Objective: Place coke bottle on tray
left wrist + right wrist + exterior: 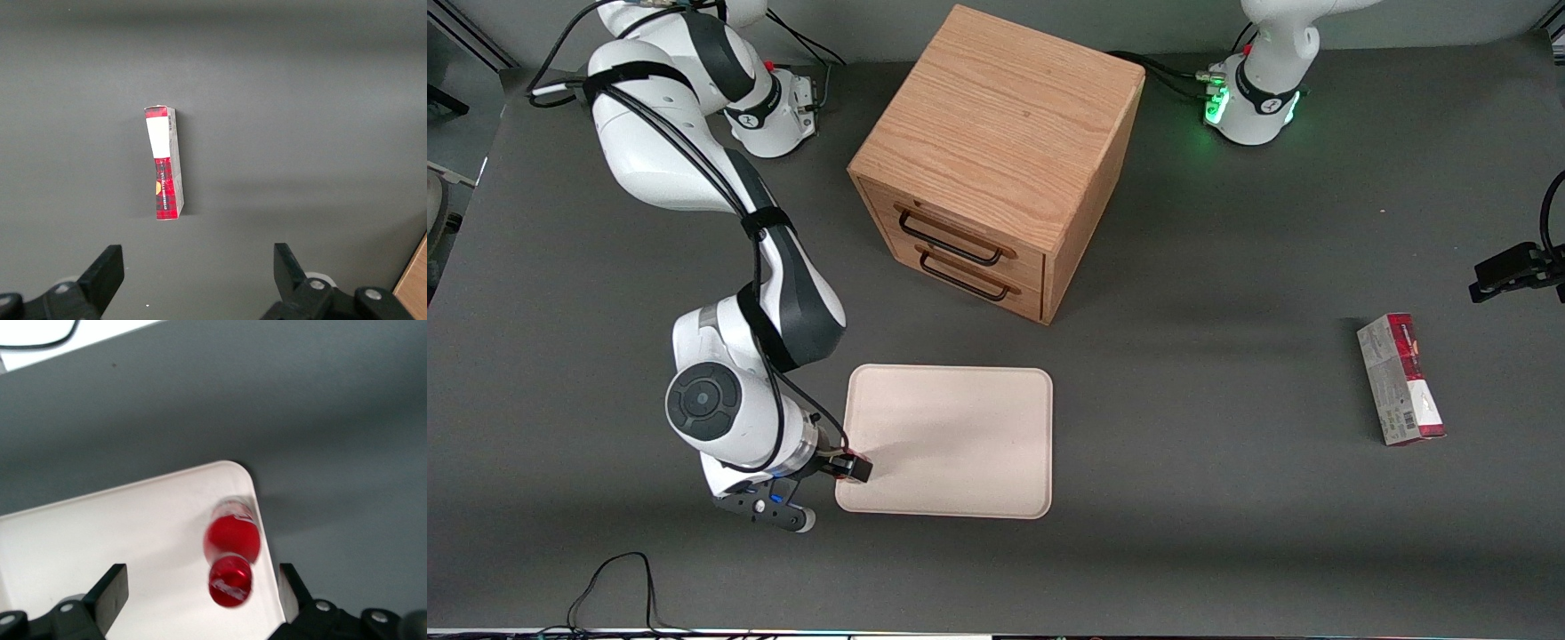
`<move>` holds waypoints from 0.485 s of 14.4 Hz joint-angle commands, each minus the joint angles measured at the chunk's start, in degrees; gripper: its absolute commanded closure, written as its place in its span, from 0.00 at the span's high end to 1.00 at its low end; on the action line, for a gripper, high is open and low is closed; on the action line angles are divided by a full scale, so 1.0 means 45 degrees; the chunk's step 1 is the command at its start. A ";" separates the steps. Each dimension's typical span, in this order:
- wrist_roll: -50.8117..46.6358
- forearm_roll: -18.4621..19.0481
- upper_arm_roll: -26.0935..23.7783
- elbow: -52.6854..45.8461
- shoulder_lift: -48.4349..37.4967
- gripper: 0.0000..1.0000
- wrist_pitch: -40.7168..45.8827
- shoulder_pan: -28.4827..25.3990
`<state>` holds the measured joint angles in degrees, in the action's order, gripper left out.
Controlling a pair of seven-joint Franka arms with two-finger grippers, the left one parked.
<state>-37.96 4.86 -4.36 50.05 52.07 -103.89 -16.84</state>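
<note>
On the tray [100, 540], close to one rounded corner and just inside the rim, stands the coke bottle [230, 557], apparently upright and free. Above it the gripper [200, 590] hangs with fingers spread wide, touching nothing, so the placing looks done; only pulling the arm away seems left. From the front, the wrist hides most of the bottle [857, 467], though the wooden drawer box [996, 160] and red-and-grey carton [1400, 378] show.
</note>
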 commanded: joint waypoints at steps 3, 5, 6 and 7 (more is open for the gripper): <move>0.2549 -0.0372 -0.0028 0.5129 -0.4877 1.00 0.1251 0.1023; 0.5064 -0.0922 0.0089 0.7946 -0.7418 1.00 0.1113 0.1862; 0.6218 -0.0942 0.0263 0.9313 -0.8668 1.00 0.1055 0.2234; 0.7119 -0.0943 0.0632 1.0544 -0.9860 1.00 0.0938 0.2296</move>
<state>-14.72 2.45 -3.51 77.00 24.09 -96.54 -8.48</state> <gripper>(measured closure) 0.000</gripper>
